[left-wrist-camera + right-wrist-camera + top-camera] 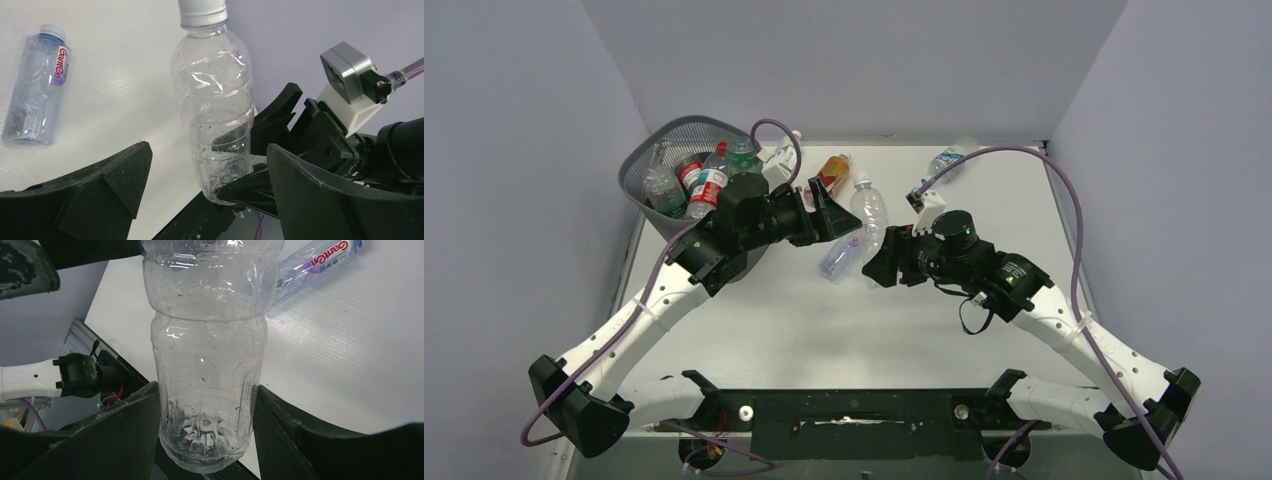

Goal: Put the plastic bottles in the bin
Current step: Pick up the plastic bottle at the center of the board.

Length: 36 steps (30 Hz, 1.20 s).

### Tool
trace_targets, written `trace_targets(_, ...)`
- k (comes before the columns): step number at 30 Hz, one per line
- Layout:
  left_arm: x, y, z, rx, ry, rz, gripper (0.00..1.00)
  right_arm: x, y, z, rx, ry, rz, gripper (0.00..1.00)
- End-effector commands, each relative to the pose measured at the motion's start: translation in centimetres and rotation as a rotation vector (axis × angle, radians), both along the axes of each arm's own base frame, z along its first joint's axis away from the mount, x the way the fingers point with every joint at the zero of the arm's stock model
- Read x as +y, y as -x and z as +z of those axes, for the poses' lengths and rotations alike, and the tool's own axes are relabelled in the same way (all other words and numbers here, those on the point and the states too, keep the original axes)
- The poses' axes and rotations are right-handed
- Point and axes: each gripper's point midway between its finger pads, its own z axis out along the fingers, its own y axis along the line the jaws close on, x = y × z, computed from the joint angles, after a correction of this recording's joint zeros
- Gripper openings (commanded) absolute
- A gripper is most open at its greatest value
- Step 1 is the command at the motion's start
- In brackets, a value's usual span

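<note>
The right gripper (206,395) pinches the clear bottle (207,340) by its base, both fingers pressed on its sides, cap end pointing toward the back of the table (774,320). Gripping it that low leaves the body free, prob. on purpose. The left gripper (207,150) is spread wide w/ the bottle's mid-section btwn its fingers, and neither finger touches it in the left wrist view.

It reads as a handover. The bin (652,140) stands at the far left corner, on the left arm's side and well apart from the right arm, so the right arm fetches and the left arm drops. The next move calls for the left fingers to close on the body before the right ones let go. The plastic looks thin and empty, so it may dent or slip if squeezed off-centre.

The bin already holds several bottles, approx. four or five in view. Among them are a red-label bottle (709,185), a green-label bottle (742,155) and a clear one w/ a green band (664,192), all leaning against each other. There looks to be room for more.

Not yet binned:
- Ganten bottle (839,258), lying flat just beside the held one
- amber bottle (832,172), near the bin
- far bottle (949,158), at back right
</note>
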Motion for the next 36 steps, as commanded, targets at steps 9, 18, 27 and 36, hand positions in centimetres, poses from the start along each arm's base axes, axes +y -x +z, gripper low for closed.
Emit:
trace_targets(9, -0.7, -0.3, 1.4, -0.055, 0.037, 0.014, 0.86, 3.8, 0.4, 4.7, -0.107, -0.085, 0.070, 0.56)
trace_targets(18, -0.7, -0.7, 0.6, -0.053, -0.003, 0.035, 0.84, 5.4, 1.1, 4.5, -0.107, -0.082, 0.096, 0.56)
trace_targets(27, -0.8, -1.2, 1.0, -0.048, -0.048, 0.032, 0.43, 5.0, 0.8, 4.1, -0.102, -0.061, 0.070, 0.69)
trace_targets(36, 3.4, -5.6, 5.3, -0.126, -0.123, 0.083, 0.40, 3.3, 1.4, 5.9, -0.115, -0.084, 0.026, 0.98)
